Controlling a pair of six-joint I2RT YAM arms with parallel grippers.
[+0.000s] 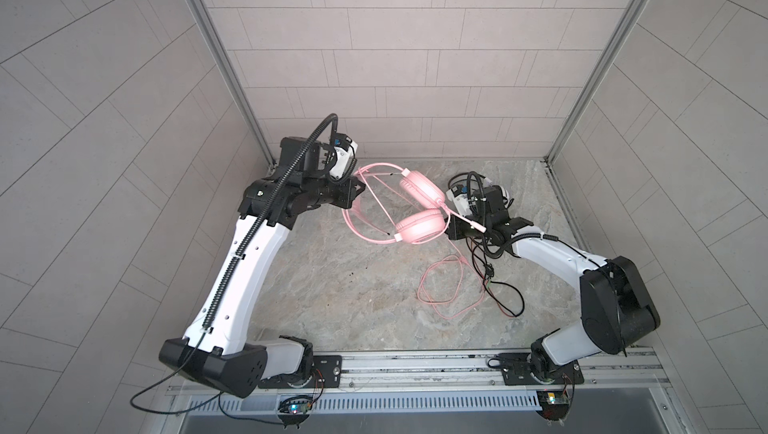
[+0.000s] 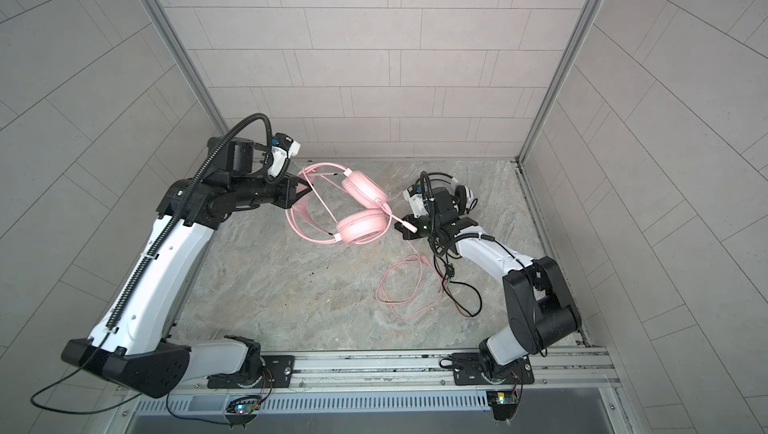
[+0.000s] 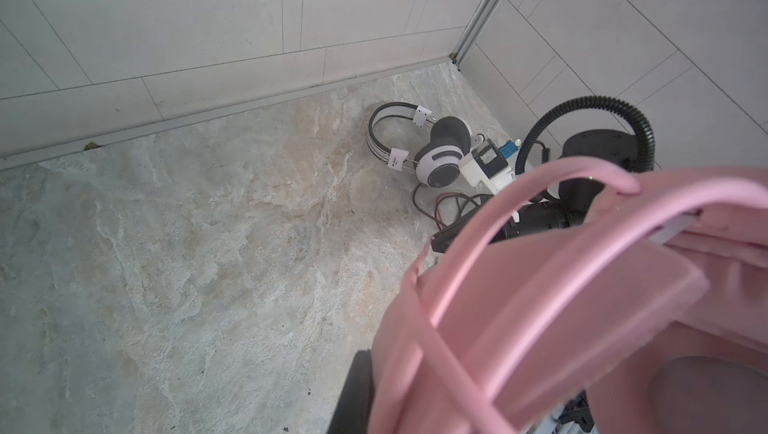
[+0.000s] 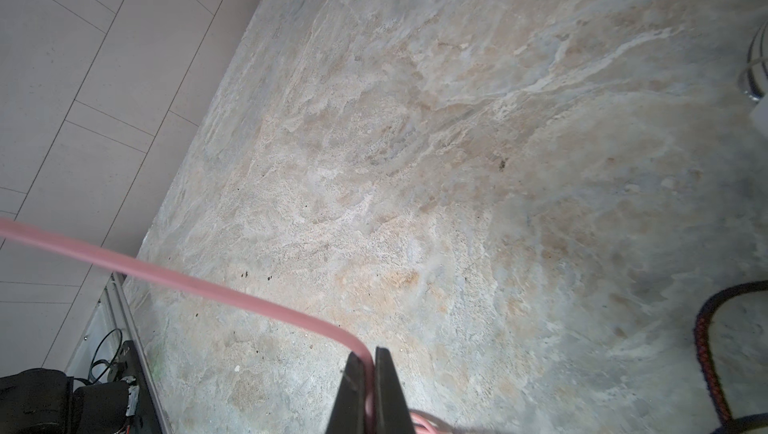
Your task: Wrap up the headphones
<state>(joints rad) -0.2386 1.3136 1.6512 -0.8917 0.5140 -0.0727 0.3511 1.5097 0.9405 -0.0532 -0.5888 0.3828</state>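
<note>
The wrapping is underway on one headset and not begun on the other. The pink headset (image 1: 419,207) sits just past the middle of the table (image 1: 332,286), toward 12 o'clock. The left gripper (image 1: 358,191) is clamped on the headset's headband (image 3: 552,220) from the 9 o'clock side, and in the left wrist view the band fills the frame right against the camera. The right gripper (image 4: 369,359) is at the headset's 3 o'clock side with its jaws pinched tight on the pink cable (image 4: 199,284), which runs off taut toward the headset.

In both top views at least one strand of cable already crosses the open arc of the headband (I cannot count the exact number of turns). A good length is left over: a slack pink loop (image 1: 440,286) lies on the table at about 5 o'clock from the ear cups, so I judge this headset partly wrapped, with several turns to go and the end yet to be tucked.

The white-and-black headset (image 2: 461,195) lies untouched near 2 o'clock on the table, behind the right arm. Its black cable (image 1: 505,290) sprawls loose toward 4 o'clock, close beside the pink slack, so that whole headset remains to be done.
</note>
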